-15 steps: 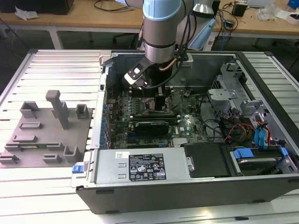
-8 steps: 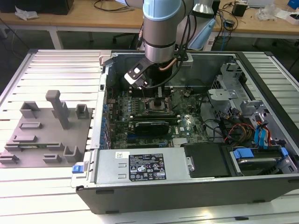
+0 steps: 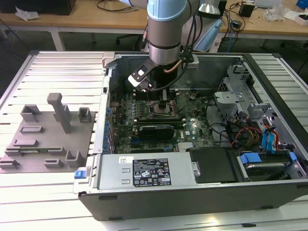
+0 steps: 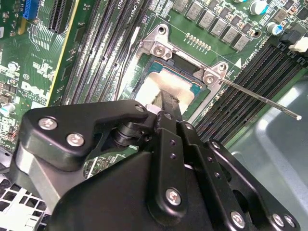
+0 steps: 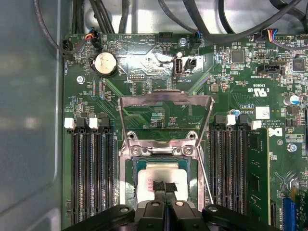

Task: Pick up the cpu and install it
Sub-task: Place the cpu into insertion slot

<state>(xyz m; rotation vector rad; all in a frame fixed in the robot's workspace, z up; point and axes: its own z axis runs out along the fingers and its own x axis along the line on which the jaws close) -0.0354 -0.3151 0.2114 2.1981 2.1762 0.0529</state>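
The gripper (image 4: 166, 102) is nearest in the second wrist view, its black linkage and screw heads spread across the foreground and its narrow fingers reaching down to the socket. Just beyond the tips lies the cpu (image 4: 176, 81): a flat square chip with a silver-grey metal top and a thin pale edge, sitting level inside the socket frame (image 4: 161, 45).

In the first wrist view the cpu (image 5: 153, 172) sits in the socket, its top brightly lit. The gripper (image 5: 164, 186) has its two black-padded fingertips (image 5: 158, 186) drawn together with hardly a slit between them. They are set over the middle of the chip's top face rather than around its edges. Nothing is pinched between them, and whether the pads press on the metal or hang just above it cannot be told.

The metal load plate (image 5: 166, 102) stands swung open on the far side of the cpu. The thin latch lever (image 4: 262, 99) slants out over the memory slots (image 5: 91, 173) that flank the socket on both sides of the green motherboard (image 5: 231, 86).

In the exterior view the arm comes down into the open computer case (image 3: 192, 199), which lies on the slatted desk (image 3: 53, 72). The gripper (image 3: 163, 103) is low over the board's middle. A grey parts fixture (image 3: 43, 139) sits well apart, toward the exterior view's left.
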